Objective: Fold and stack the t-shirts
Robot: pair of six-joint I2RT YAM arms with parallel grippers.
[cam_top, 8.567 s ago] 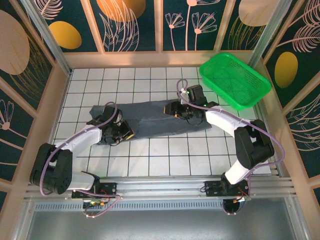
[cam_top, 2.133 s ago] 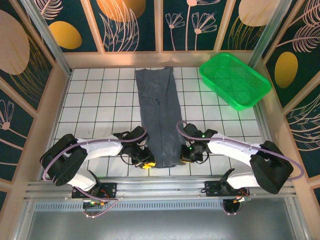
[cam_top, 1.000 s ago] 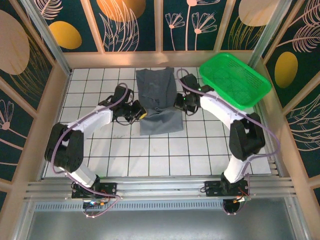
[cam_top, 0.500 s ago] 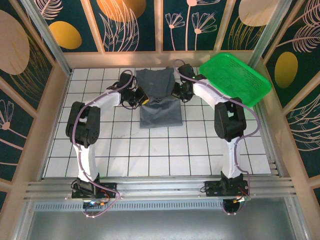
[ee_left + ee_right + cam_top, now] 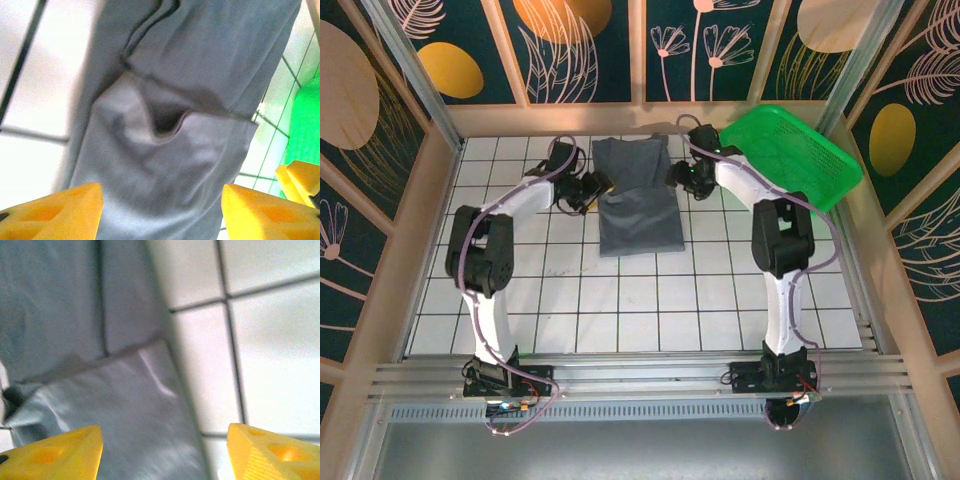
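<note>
My left tool [image 5: 592, 189] stands at the left edge of the shirt [image 5: 636, 210] and my right tool [image 5: 680, 180] at its right edge, both at the far end of the worktop [image 5: 620, 310]. Left tool: released, fingers [image 5: 55, 210] spread wide, grey cloth below and between them. Right tool: released, fingers [image 5: 275, 452] likewise spread, over the shirt's right edge where cloth meets white worktop. I cannot tell whether either tool touches the cloth. The shirt lies flat at far centre, its long axis running away from me and its near part doubled over the far part. The upper layer's edge crosses the shirt from side to side, level with the tools, with a small puckered opening at mid-width in the left wrist view. The far edge lies just beside the back wall [image 5: 640, 118]. Open room: the worktop left of the shirt, and every row between its near edge and my bases [image 5: 510, 380]. The green basket [image 5: 800, 160] sits in the far right corner, near my right tool; its mesh floor is in plain view, and the shirt lies outside it.
</note>
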